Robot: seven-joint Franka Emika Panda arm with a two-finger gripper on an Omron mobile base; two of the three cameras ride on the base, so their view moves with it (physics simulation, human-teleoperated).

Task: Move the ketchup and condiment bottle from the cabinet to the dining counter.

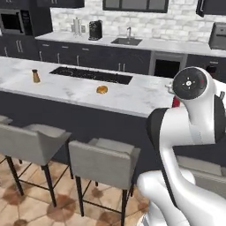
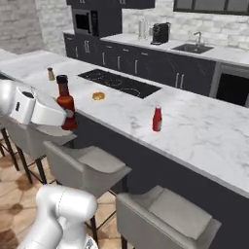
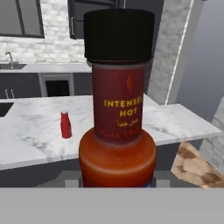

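Condiment bottle: seen closest in the hand view, centre frame, upright, dark cap on top; held at left of the right base view, above a grey stool.
Jaws: closed on the condiment bottle.
Ketchup: upright on the marble table, centre frame.

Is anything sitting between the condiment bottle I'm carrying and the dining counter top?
Nothing visible. The condiment bottle is in the gripper at the dining counter edge; the marble beyond holds a pastry and a shaker, and the ketchup stands further along.
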